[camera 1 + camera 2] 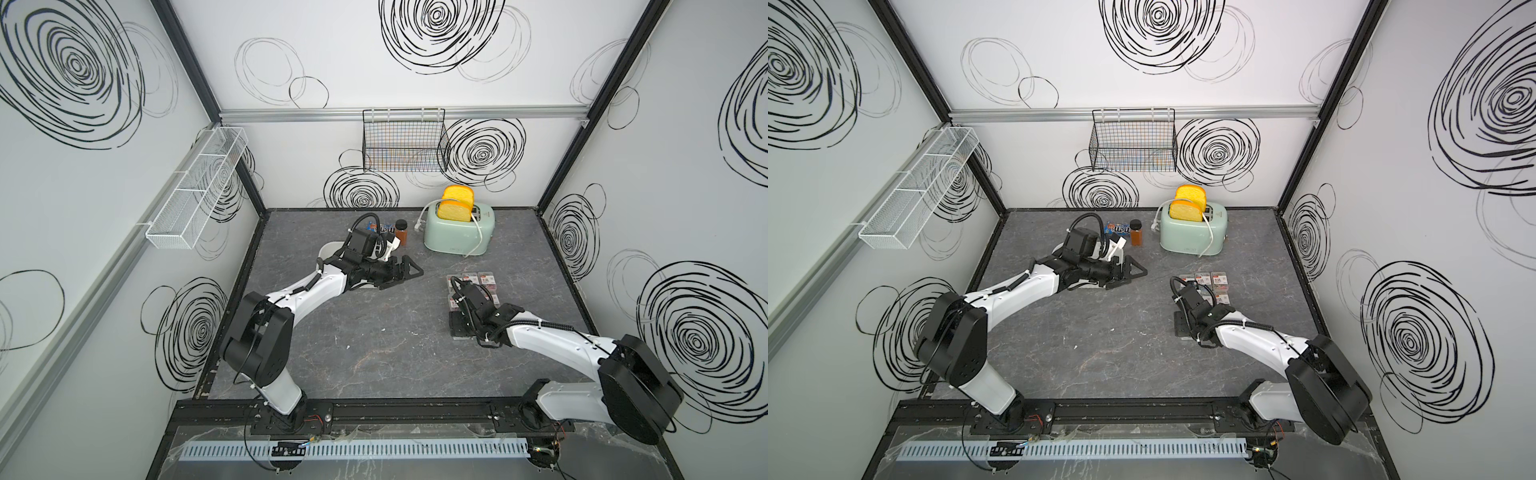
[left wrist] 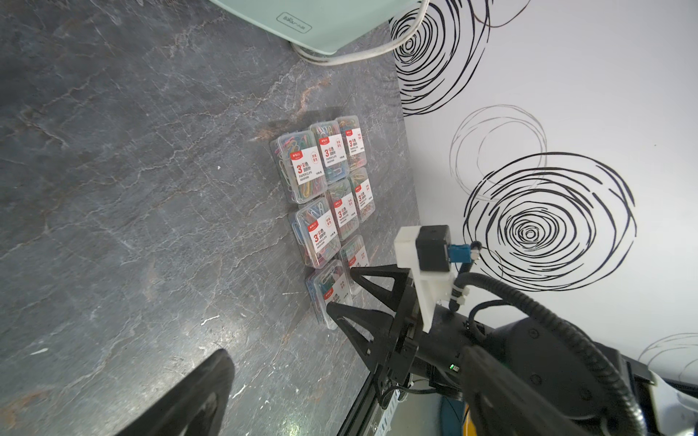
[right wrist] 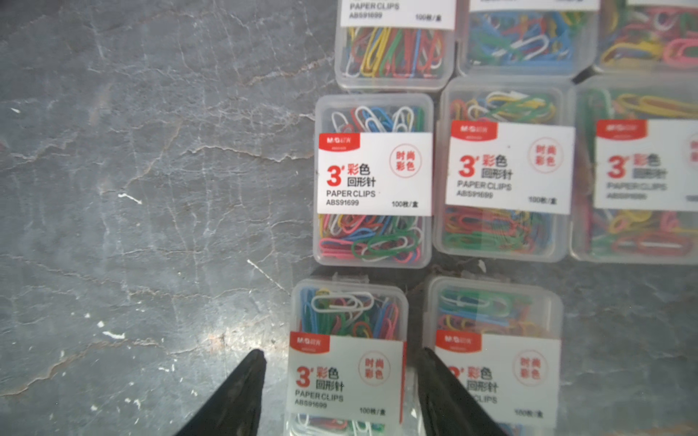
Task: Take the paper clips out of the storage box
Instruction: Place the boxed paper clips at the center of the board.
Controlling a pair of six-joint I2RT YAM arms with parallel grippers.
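Surface: grey marbled tabletop [image 1: 374,353], white walls with black scribbled rings.
Paper clips [image 3: 374,181]: clear flat cases, multicoloured clips, white-and-red labels; close rows on the table's right side.
Storage box [image 1: 327,250]: white tub, mostly hidden under the left arm.
Right gripper [image 3: 342,356]: jaws parted, straddling one case, gripping nothing.
Left gripper [image 1: 405,275]: wide, empty.

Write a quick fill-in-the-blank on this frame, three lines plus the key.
1. The paper clips lie in a grid on the ___, outside the storage box.
2. The toaster holds ___ slices of yellow bread.
3. The right gripper straddles one case with its jaws ___.
Missing words: table; two; open.
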